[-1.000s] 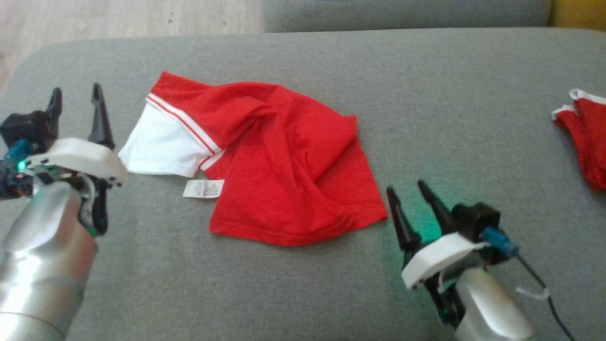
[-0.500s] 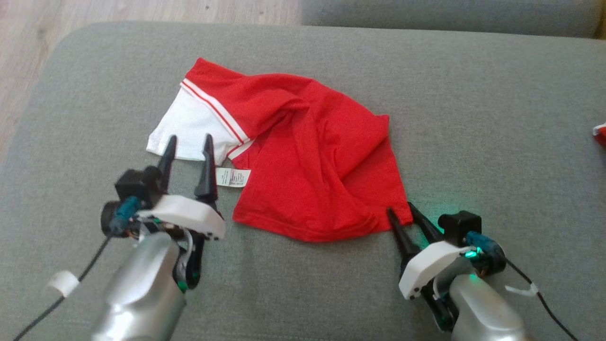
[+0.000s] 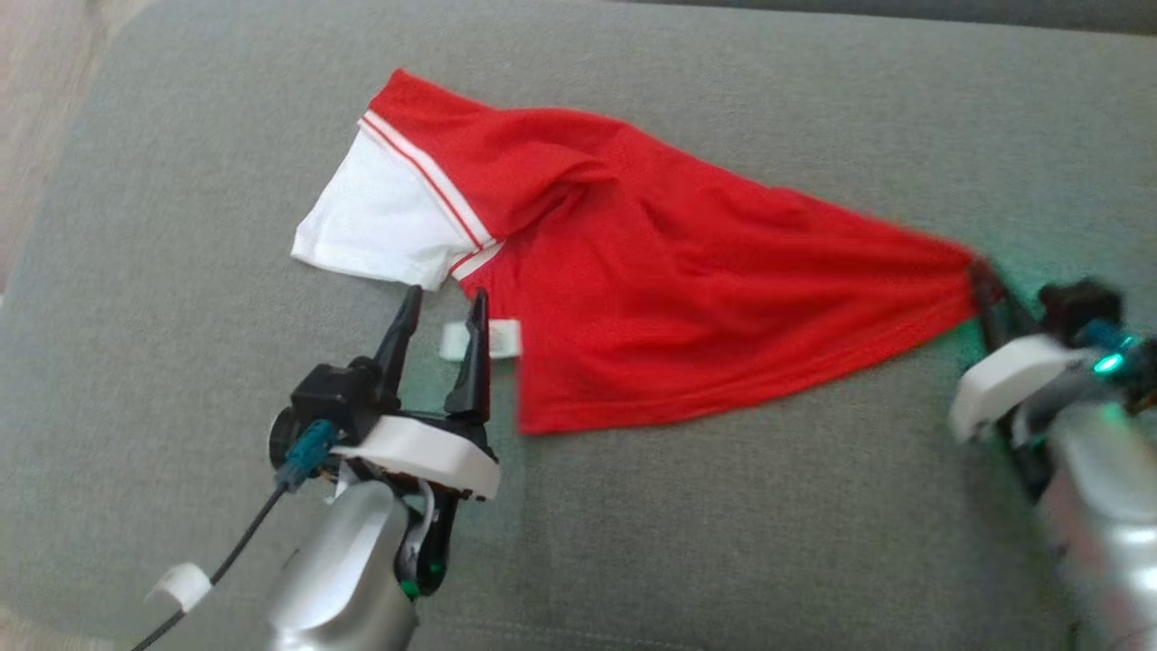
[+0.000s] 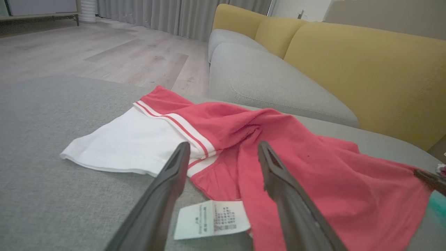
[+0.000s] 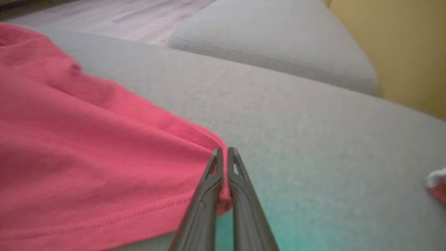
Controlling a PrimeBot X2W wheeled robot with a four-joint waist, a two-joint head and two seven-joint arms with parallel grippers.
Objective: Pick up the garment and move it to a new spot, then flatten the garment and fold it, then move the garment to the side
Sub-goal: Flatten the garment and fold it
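Note:
The garment [image 3: 651,280] is a red shirt with a white sleeve, lying on the grey cushion [image 3: 723,533]. Its right corner is stretched out to a point. My right gripper [image 3: 981,276] is shut on that corner; in the right wrist view the red hem [image 5: 104,146] is pinched between the closed fingers [image 5: 224,153]. My left gripper [image 3: 443,303] stands open just short of the shirt's near left edge, straddling the white care label [image 3: 506,339]. From the left wrist, the label [image 4: 210,218] lies between the spread fingers, with the garment [image 4: 313,167] beyond.
A grey seat cushion [image 4: 268,83] and yellow backrest [image 4: 366,66] lie beyond the work surface. Wooden floor [image 4: 87,52] borders the cushion's far left edge. A bit of another red and white cloth [image 5: 437,183] shows at the right.
The right gripper closed on the shirt's right corner and pulled it rightward, stretching the cloth flat. The left gripper moved in toward the label. The camera also shifted.

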